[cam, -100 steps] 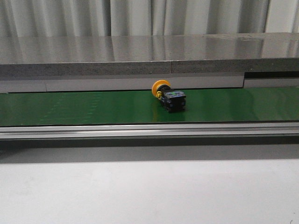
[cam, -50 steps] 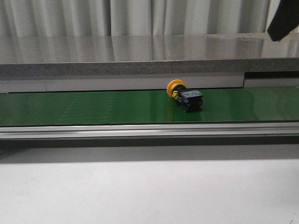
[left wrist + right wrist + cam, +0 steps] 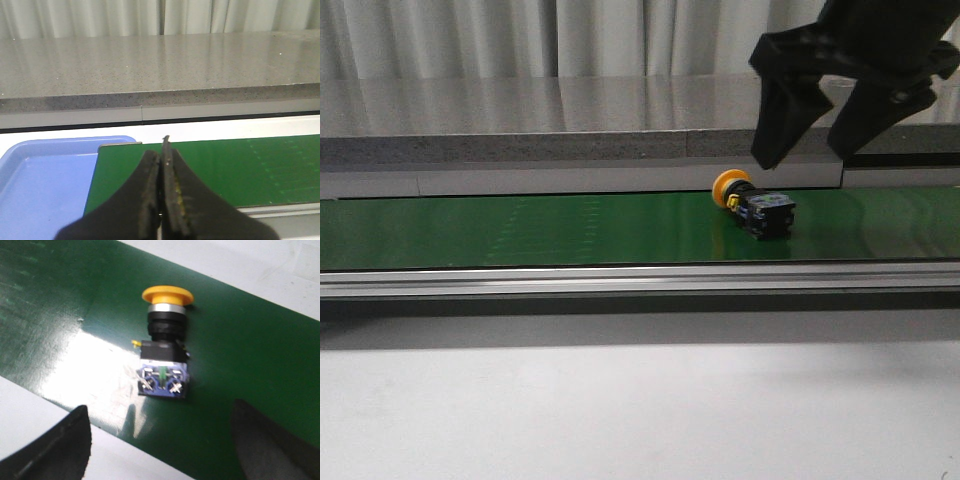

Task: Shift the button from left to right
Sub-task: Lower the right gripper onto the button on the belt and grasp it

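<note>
While lying sideways, button [image 3: 756, 205], yellow head, black body

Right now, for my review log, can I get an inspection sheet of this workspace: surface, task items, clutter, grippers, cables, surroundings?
Surface: long green conveyor belt with a silver metal rail along its near edge; glossy patches, no debris seen.
Job's things: push-button switch with round yellow mushroom head and black boxy body, lying on its side on the belt, right of centre, untouched.
Clutter: light blue plastic tray at the belt's left end; the visible part looks bare.
Grippers: black right gripper open, above the switch, no contact; black left gripper shut, holding nothing, over the belt's left end.
Cables: nothing seen.
Surroundings: grey speckled stone ledge behind the belt, pale curtains beyond.
</note>
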